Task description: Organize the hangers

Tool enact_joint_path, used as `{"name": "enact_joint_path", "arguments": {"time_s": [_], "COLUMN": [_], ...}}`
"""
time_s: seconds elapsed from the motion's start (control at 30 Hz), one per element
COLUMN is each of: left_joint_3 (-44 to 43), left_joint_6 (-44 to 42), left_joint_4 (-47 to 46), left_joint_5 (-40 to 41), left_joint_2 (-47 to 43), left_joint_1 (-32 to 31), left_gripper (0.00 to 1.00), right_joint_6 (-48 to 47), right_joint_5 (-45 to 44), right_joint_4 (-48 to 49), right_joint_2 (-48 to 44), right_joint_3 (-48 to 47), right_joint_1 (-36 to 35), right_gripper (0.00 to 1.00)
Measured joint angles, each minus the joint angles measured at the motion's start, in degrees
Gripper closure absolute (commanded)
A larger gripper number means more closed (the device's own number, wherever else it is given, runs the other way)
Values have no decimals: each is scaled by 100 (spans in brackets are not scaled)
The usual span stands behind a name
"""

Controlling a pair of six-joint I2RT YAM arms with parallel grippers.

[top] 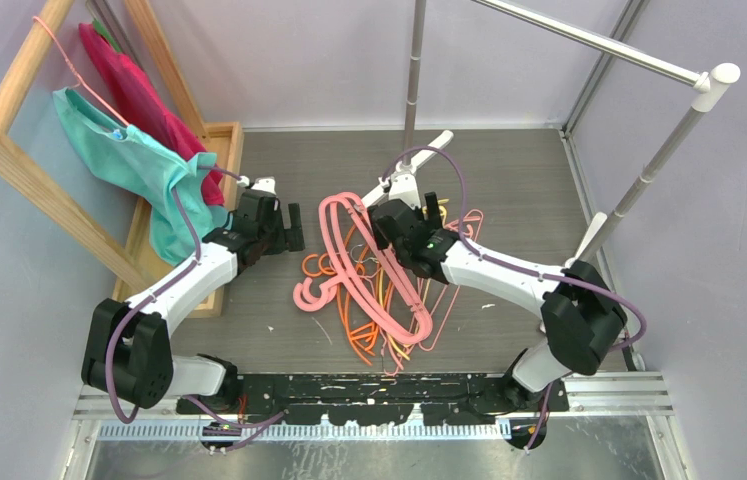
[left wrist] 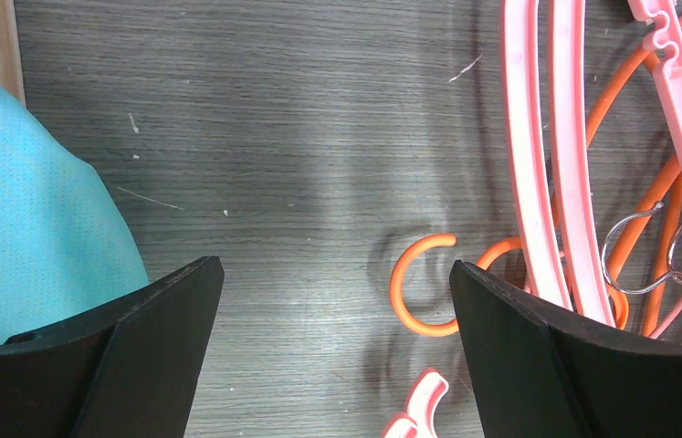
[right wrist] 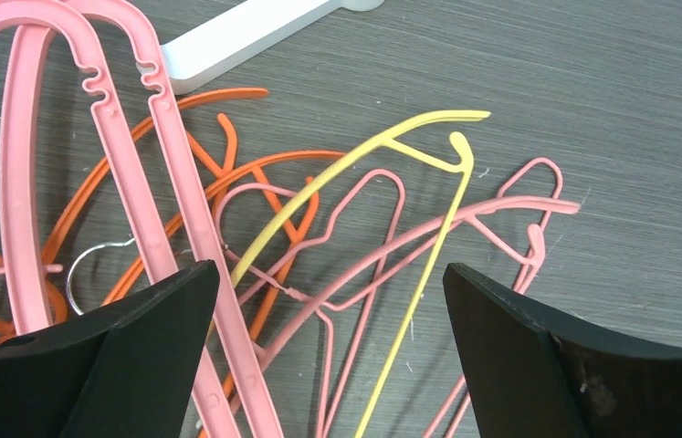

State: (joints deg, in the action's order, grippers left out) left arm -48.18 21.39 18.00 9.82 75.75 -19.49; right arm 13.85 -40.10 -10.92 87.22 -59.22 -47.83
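A tangled pile of bare hangers (top: 369, 285) lies on the floor between the arms: thick pink ones (top: 349, 250), orange ones (top: 361, 335) and thin ones. My left gripper (top: 294, 228) is open and empty just left of the pile. In the left wrist view (left wrist: 337, 269) an orange hook (left wrist: 407, 292) lies by its right finger, with thick pink hangers (left wrist: 538, 182) further right. My right gripper (top: 381, 228) is open and empty over the pile's far side. In the right wrist view (right wrist: 330, 274) a yellow hanger (right wrist: 433, 246) and thin pink hangers (right wrist: 382, 260) lie between its fingers.
A wooden rack (top: 9, 150) leans at the left, with teal cloth (top: 129, 160) on a thin pink hanger and red cloth (top: 139, 100). A wooden tray (top: 229, 150) lies below it. A metal clothes rail (top: 589, 40) stands at the back right, its white foot (top: 419, 165) by the pile.
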Motion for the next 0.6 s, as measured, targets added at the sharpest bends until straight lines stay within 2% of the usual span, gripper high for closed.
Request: {"name": "enact_joint_path", "arguments": {"time_s": [0.2, 0.33, 0.53, 0.6], "left_joint_3": [0, 0, 0, 0], "left_joint_6": [0, 0, 2, 4], "left_joint_4": [2, 7, 20, 48], "left_joint_5": [7, 48, 92, 131], "left_joint_2": [0, 0, 39, 59], "left_joint_1": [0, 0, 0, 0], "left_gripper": [2, 2, 2, 2], "right_joint_6": [-219, -398, -483, -439], "right_joint_5": [210, 540, 1108, 1318], "right_joint_4": [326, 367, 262, 188], "right_joint_2": [-883, -1036, -1185, -1329], "right_joint_3": [623, 675, 1005, 1196], "right_joint_1": [2, -11, -275, -461], "right_gripper": [0, 6, 20, 28]}}
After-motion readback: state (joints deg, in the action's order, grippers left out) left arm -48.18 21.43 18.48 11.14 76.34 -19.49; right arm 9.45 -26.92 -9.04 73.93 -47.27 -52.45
